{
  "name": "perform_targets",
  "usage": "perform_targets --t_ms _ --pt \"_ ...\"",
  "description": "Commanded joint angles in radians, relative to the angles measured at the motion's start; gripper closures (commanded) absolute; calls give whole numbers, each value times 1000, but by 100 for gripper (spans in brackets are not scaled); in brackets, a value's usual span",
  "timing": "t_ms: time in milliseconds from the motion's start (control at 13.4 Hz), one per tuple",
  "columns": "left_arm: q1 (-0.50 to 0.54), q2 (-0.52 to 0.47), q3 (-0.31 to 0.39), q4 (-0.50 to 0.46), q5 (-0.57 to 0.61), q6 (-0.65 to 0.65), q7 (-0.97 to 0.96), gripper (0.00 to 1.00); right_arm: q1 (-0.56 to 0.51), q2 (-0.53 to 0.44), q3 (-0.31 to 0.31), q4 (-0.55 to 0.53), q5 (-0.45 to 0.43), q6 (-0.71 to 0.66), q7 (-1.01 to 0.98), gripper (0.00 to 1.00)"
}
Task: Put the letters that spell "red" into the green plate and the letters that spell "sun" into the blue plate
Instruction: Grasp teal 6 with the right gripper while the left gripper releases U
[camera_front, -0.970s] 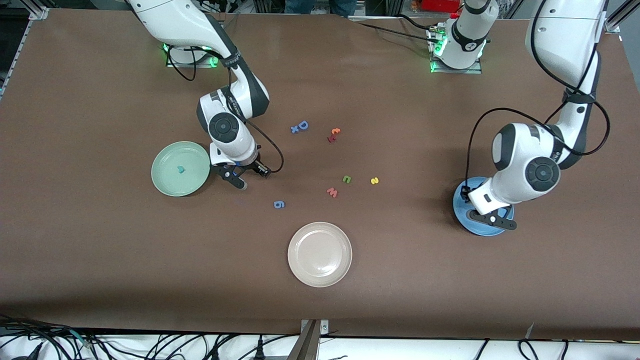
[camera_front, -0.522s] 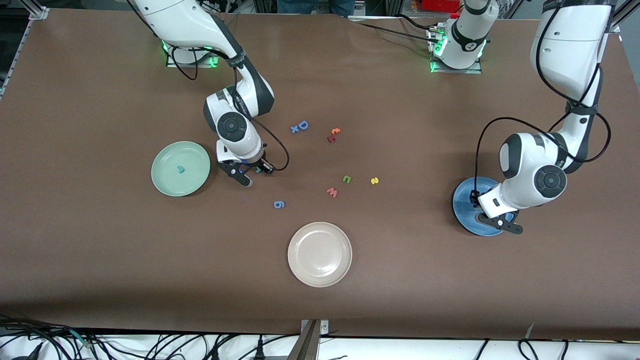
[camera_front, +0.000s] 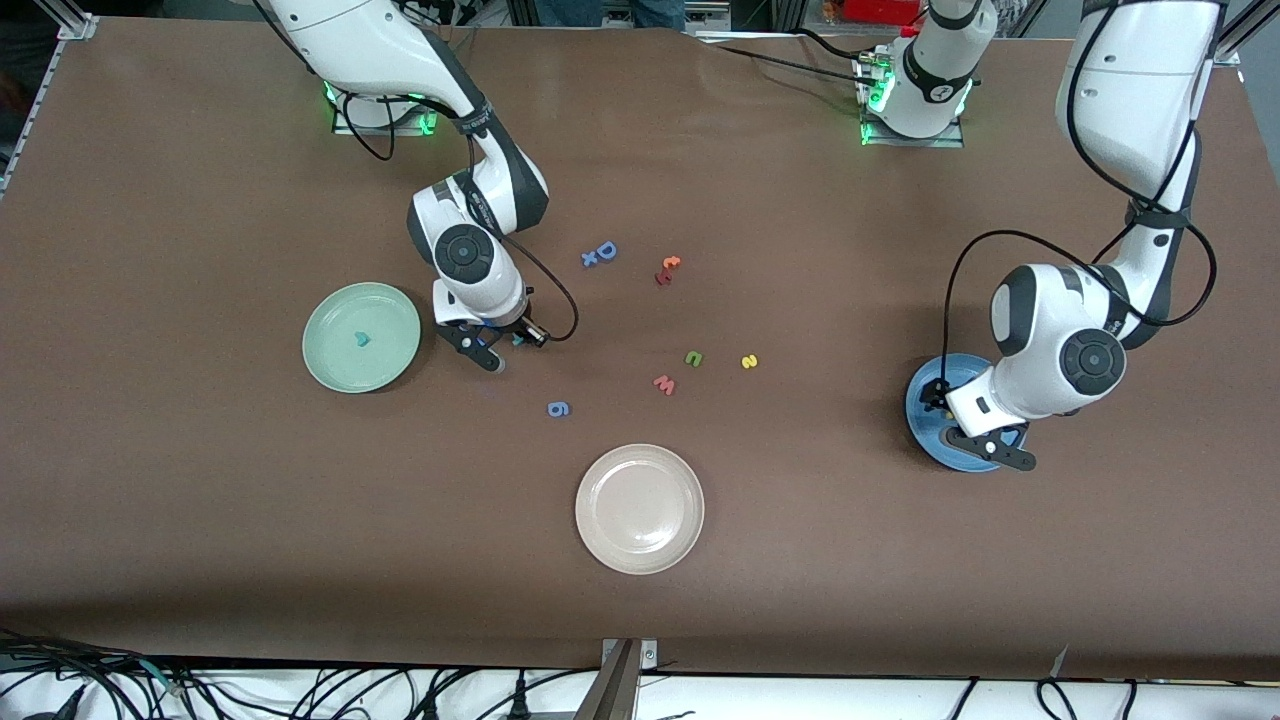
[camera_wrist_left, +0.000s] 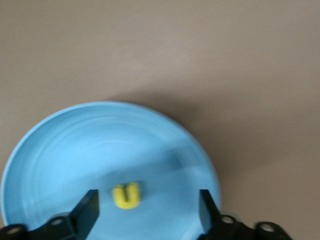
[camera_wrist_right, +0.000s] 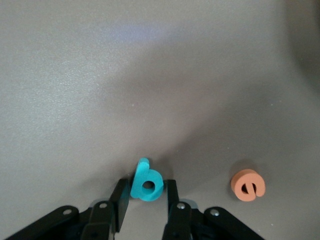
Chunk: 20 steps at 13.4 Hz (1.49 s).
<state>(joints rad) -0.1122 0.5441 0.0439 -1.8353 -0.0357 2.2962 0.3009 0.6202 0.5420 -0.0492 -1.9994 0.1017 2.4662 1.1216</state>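
Low over the table beside the green plate (camera_front: 385, 315), my right gripper (camera_front: 510, 348) (camera_wrist_right: 146, 197) is closing on the teal "d" (camera_wrist_right: 147, 185) (camera_front: 517, 339), which stands on edge between the fingers. The orange "e" (camera_wrist_right: 247, 185) lies flat on the table close beside it. A small teal "r" (camera_front: 360, 339) lies in the green plate. Over the blue plate (camera_front: 925, 400) (camera_wrist_left: 75, 145), my left gripper (camera_front: 975, 430) (camera_wrist_left: 148, 207) stands open. A yellow arch letter (camera_wrist_left: 127, 194) lies in that plate between its fingers. The green arch letter (camera_front: 693, 357) and the yellow "s" (camera_front: 749, 361) lie mid-table.
A pinkish "w" (camera_front: 664, 384) lies by the green arch and a blue "g" (camera_front: 558, 408) nearer the camera. A blue "D" (camera_front: 605, 250) and orange-red letters (camera_front: 667, 268) lie toward the bases. A cream plate (camera_front: 639, 508) sits nearest the camera.
My left gripper has opened and the yellow arch letter now lies loose in the blue plate. My right gripper stayed beside the green plate and is closing on the teal "d".
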Motion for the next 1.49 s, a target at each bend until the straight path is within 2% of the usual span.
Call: perform_targets --t_ms 0,224,373,522,672,821,1119,1418 --pt "-79 -67 -38 -15 -23 -67 -160 1 3 -1 -1 -4 9 10 9 79" --pt "-188 -69 -88 -13 -16 -77 -483 1 1 -1 -1 -1 9 7 6 87" --pt "-251 -59 -98 -13 -7 -72 -552 1 1 -7 -1 1 9 0 -3 87" --pt "-283 -55 -99 -13 23 -61 -524 1 0 -20 -4 2 9 -4 -11 87" --pt "-299 -47 -131 -16 136 -19 -423 1 -4 -48 -12 4 7 -56 -40 87" --pt "-300 -29 -153 -16 181 14 -311 1 -5 -82 -49 4 9 -119 -119 87" --pt "-300 25 -154 -41 180 155 -9 1 -7 -140 -138 2 9 -248 -294 87" --pt "-307 62 -154 -82 178 210 9 5 -7 -180 -251 -9 10 -337 -541 87"
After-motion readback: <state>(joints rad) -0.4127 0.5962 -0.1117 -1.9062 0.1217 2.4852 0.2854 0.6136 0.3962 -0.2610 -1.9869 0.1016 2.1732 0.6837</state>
